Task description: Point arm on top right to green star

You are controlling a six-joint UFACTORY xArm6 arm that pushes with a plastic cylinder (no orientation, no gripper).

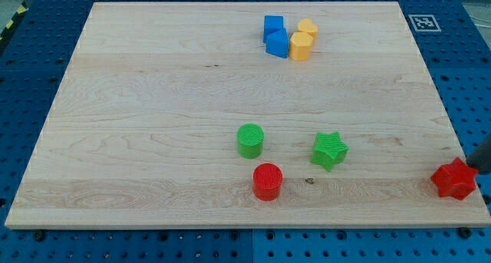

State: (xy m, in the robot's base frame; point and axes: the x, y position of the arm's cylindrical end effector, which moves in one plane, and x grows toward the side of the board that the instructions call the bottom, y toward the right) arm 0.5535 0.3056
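Observation:
The green star lies on the wooden board, right of centre near the view's bottom. My rod enters at the view's right edge; my tip sits just above and right of the red star, touching or nearly touching it. The tip is far to the right of the green star, about 180 px away.
A green cylinder and a red cylinder stand left of the green star. Two blue blocks and two yellow blocks cluster near the view's top. A marker tag sits off the board, just right of its top right corner.

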